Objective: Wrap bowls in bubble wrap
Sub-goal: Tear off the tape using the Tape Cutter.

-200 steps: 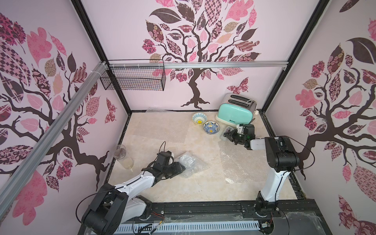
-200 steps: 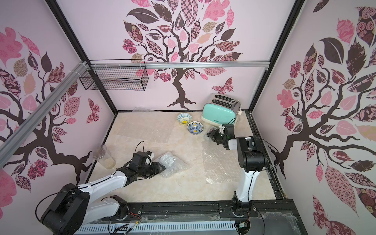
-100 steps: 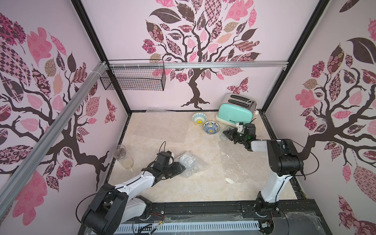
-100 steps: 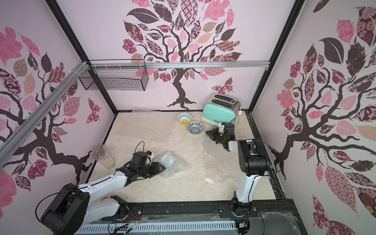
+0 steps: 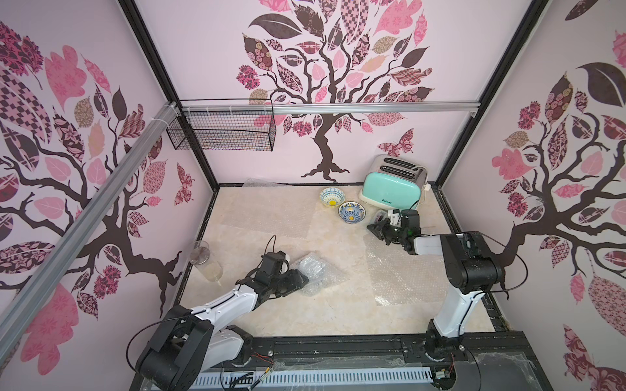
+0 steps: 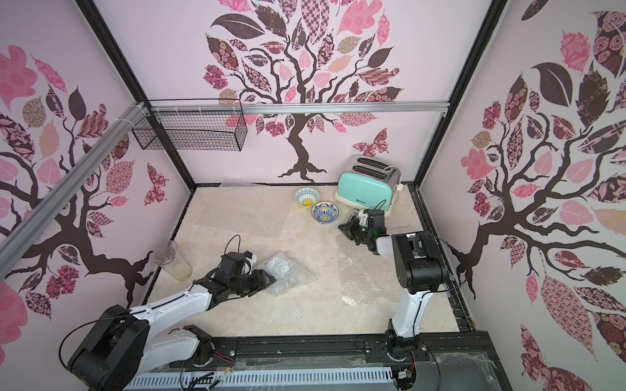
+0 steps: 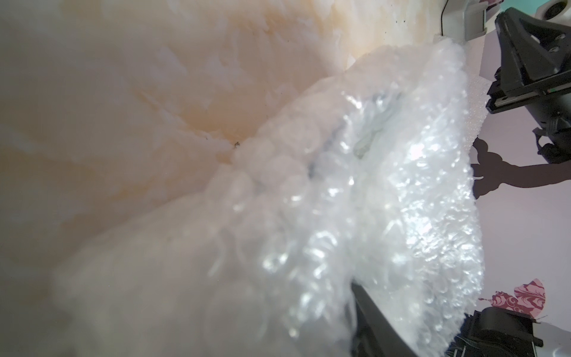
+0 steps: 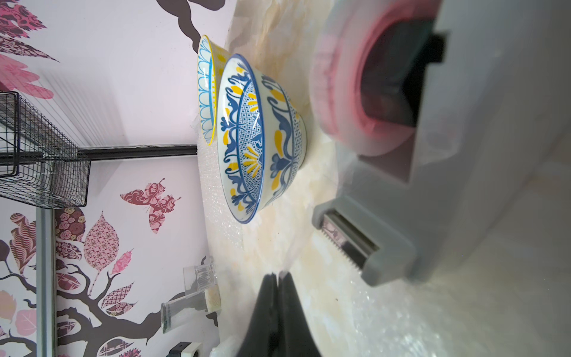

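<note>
**Tape at upper right, bundle at lower centre**

In both top views the crumpled, shiny bundle of clear bubble wrap [image 5: 313,270] is seen at the lower centre of the frame, on the pale marbled table [image 5: 338,315]. The left tool [image 5: 301,280] is set against the bundle's lower-left edge; whether the bundle is clamped or merely touched cannot be told. Dark blue edges are glimpsed through the wrap in the left wrist view, so a bowl is judged to be inside.

The right tool [image 8: 278,276] is closed, tips together, just beside the grey tape dispenser with a pink-cored roll [image 8: 432,185]. A faint clear strip appears to run from the cutter toward the tips.

A blue-and-white ceramic bowl with a yellow centre [image 5: 352,212] and a second such bowl [image 5: 332,197] stand unwrapped at upper right.

From the right tool the bundle lies toward the lower left, well apart, across bare table. The left arm is much nearer it.
</note>
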